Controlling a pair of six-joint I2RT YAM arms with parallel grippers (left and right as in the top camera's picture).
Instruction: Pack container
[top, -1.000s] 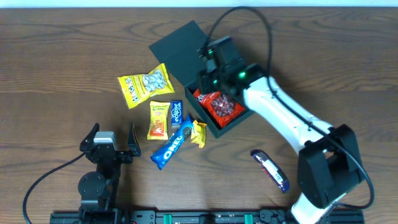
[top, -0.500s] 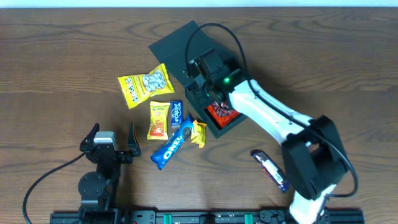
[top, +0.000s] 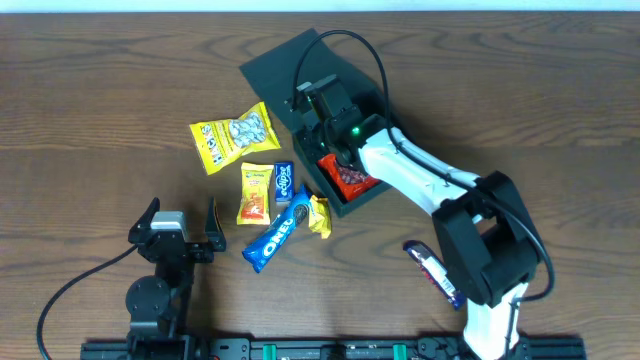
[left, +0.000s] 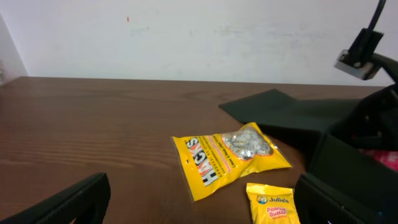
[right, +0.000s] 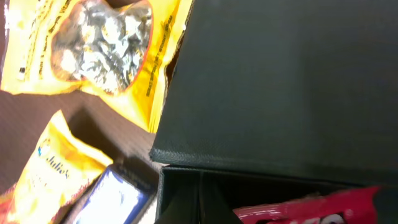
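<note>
- Right claw (top: 312, 104), pressed together, hangs over the far-left part of the container (top: 346, 208).
- Below it, the box is square, matte dark cardboard, set diagonally to the table edges.
- Beyond the claw, the flap lid (top: 283, 62) lies open, pointing far-left.
- Back toward its arm, a glossy red packet (top: 350, 180) lies inside.
- Left claw (top: 182, 222), spread wide, sits well apart.

Right arm (top: 415, 178): you have swung it to the left; a second ago its wrist hung over the middle of the container (top: 290, 65), and now it is above the left wall, near the lid hinge.
Dark elbow block (top: 487, 235): it has moved left and up with the arm.
Red packet (top: 352, 183): you see less of it from overhead now, because the arm covers its upper part.
Cable (top: 372, 52): its loop is narrower.
</note>
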